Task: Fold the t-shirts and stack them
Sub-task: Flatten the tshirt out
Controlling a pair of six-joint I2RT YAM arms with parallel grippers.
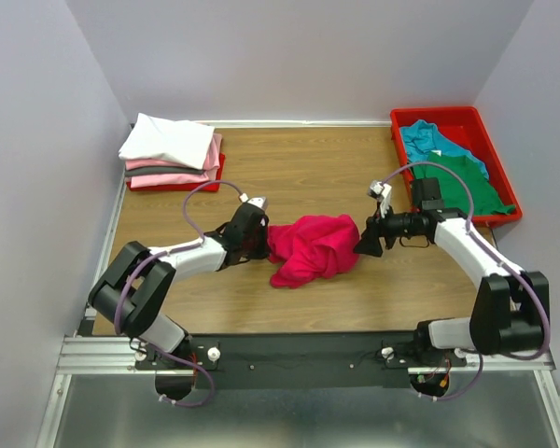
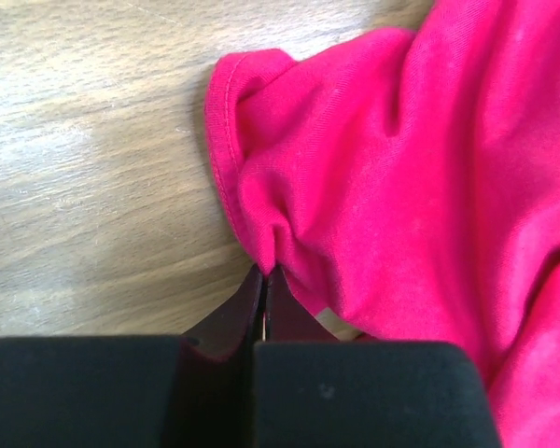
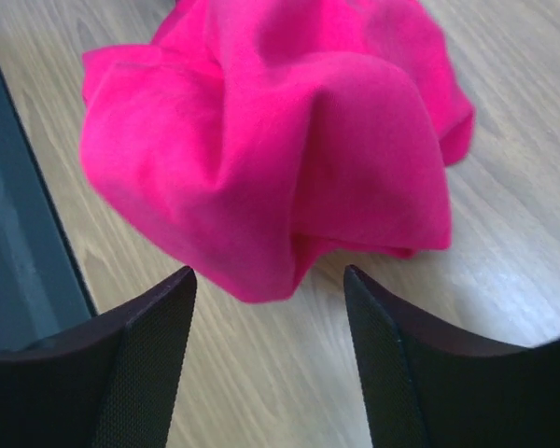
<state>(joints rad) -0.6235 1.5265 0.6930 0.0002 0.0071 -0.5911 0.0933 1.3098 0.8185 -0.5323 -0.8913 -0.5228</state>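
Your left gripper (image 2: 266, 280) is pinched tight on a fold of the crimson-pink t-shirt (image 2: 401, 168), beside its stitched hem. Your right gripper (image 3: 269, 275) stands spread, with the crumpled shirt's edge just ahead of its fingertips. That shirt lies mid-table (image 1: 308, 168) between both grippers; folded shirts (image 1: 171, 149) sit stacked far left.

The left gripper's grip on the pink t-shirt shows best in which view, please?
Left wrist: the left gripper is shut on a fold of the pink t-shirt. Top external shows only contact; right wrist, just cloth.
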